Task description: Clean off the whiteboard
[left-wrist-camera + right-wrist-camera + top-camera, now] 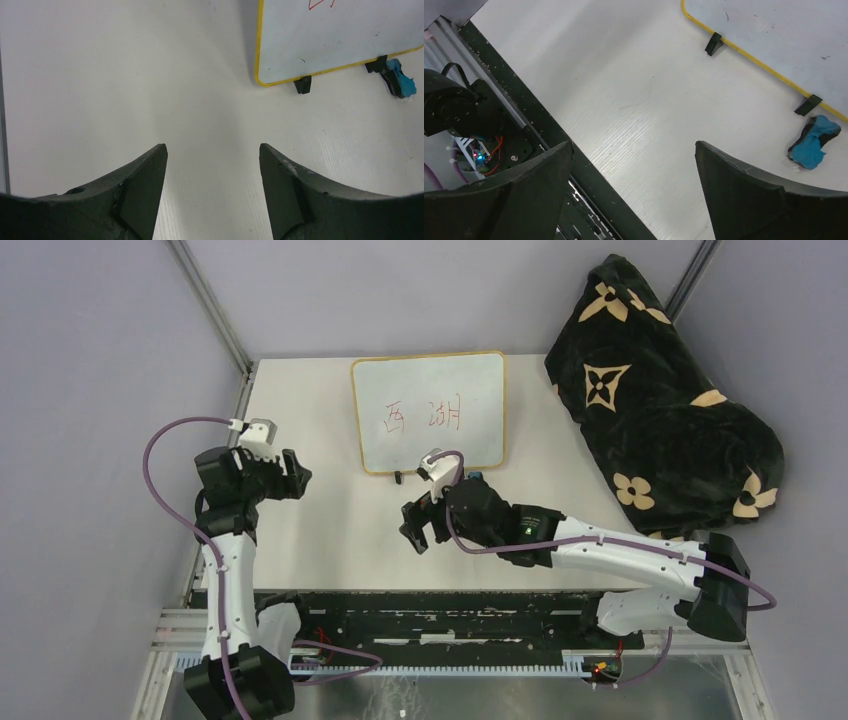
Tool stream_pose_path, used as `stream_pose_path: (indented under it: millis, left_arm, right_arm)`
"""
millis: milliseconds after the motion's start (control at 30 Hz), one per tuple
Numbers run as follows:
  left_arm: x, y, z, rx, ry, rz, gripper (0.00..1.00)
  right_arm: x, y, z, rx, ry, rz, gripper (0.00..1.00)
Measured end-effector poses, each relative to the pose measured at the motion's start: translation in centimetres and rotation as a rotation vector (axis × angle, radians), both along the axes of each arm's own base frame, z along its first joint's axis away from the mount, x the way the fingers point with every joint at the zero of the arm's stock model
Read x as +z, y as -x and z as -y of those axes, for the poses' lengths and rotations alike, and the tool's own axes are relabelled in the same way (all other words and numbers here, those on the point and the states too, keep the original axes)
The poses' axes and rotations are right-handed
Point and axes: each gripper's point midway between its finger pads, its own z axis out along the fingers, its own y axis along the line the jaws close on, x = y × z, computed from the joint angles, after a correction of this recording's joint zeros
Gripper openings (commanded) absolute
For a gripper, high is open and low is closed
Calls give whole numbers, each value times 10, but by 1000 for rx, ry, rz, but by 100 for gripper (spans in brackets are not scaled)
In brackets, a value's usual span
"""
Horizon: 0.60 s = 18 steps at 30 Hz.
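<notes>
The white rectangular whiteboard with a yellow frame [430, 380] stood on the worktop [330, 540], bearing red handwritten characters [424, 417] "西湖". The left end effector [213, 150] and right end effector [634, 145] were wide open, holding nothing.

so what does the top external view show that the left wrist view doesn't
Only the top external view: the whole whiteboard with its red characters complete, the right gripper, and a black patterned blanket at the right. Only the left wrist view: the left gripper seen from inside, open over the table. Both: the board's yellow-framed lower corner, a black foot, and a small blue object beside it.
</notes>
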Motion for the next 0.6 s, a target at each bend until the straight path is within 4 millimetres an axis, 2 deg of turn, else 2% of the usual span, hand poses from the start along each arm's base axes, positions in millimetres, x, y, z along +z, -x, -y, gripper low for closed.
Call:
stream_pose_path:
  millis: [267,467,567,600]
  left_arm:
    - [-2,0,0,0,2,-7,74]
    - [-3,0,0,-1,4,-9,74]
    - [-4,0,0,-1,4,-10,74]
    - [-4,0,0,-2,4,-9,74]
  right_arm:
    - [3,-16,27,-118,60,72,100]
    - [-8,-31,58,-234,221,107,100]
    - [-8,-44,70,-292,303,84,96]
    - [-9,-55,75,-321,323,58,95]
